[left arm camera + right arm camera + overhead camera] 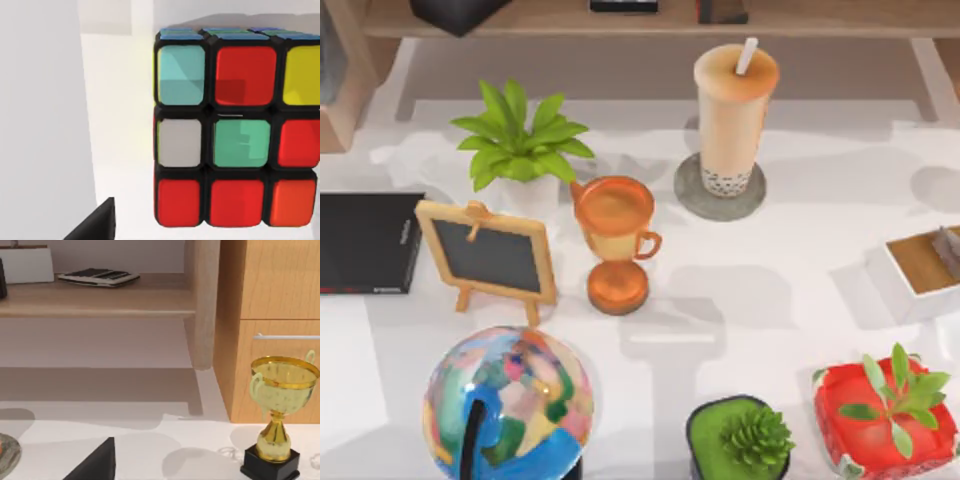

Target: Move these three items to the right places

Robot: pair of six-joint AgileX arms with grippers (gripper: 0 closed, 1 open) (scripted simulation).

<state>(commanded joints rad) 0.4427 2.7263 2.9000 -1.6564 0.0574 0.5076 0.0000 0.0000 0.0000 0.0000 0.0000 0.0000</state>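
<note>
Top view: the tall tan bubble-tea cup with white straw and dark pearls stands upright on the round flat grey stone-like coaster disc, toward the rear of the white desk. The large flat black book with small pale spine lettering lies at the desk's left edge, just beside the small wooden-framed chalkboard. An orange trophy cup stands between chalkboard and coaster. A green leafy plant in a white pot sits behind the chalkboard. A multicoloured globe, a green succulent in a dark pot and a plant in a red pot line the front edge.

Left wrist view: a colour-tiled puzzle cube sits close ahead of my left arm. I cannot tell my left hand's state.

Right wrist view: a gold trophy on a black base stands before a wooden cabinet. I cannot tell my right hand's state.
</note>
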